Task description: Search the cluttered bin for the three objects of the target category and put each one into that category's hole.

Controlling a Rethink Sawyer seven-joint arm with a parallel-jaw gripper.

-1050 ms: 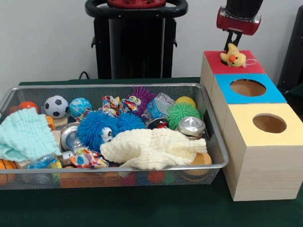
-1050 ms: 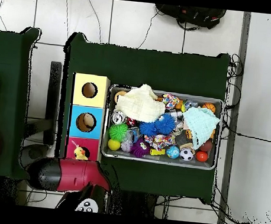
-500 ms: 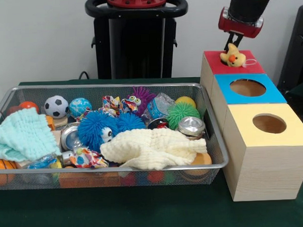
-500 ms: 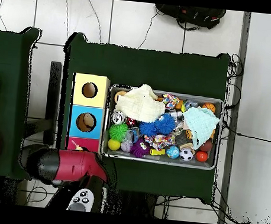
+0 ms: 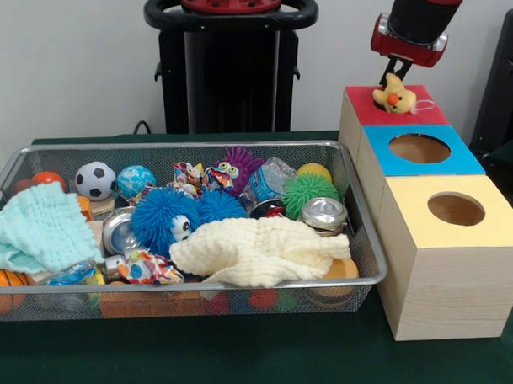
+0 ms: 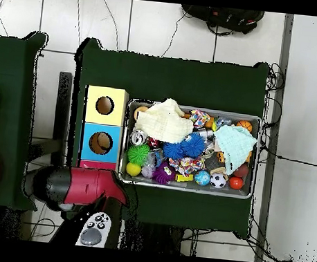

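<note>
Red arm [image 5: 411,18] raised at upper right, gripper [image 5: 397,69] pointing down.

You see the pincer [image 5: 397,69] hanging just above a yellow plush duck [image 5: 394,96] that sits on the red-topped box [image 5: 422,113], its dark tips at the duck's head. Beside it stand the blue-topped box [image 5: 458,161] and yellow-topped box [image 5: 494,230], and the wire bin [image 5: 358,207] holds balls, cloths and cans

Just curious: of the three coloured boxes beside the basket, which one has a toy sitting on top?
The red-topped box, the one farthest back: a small yellow duck toy sits on it. The blue box and yellow box show only open holes.
</note>
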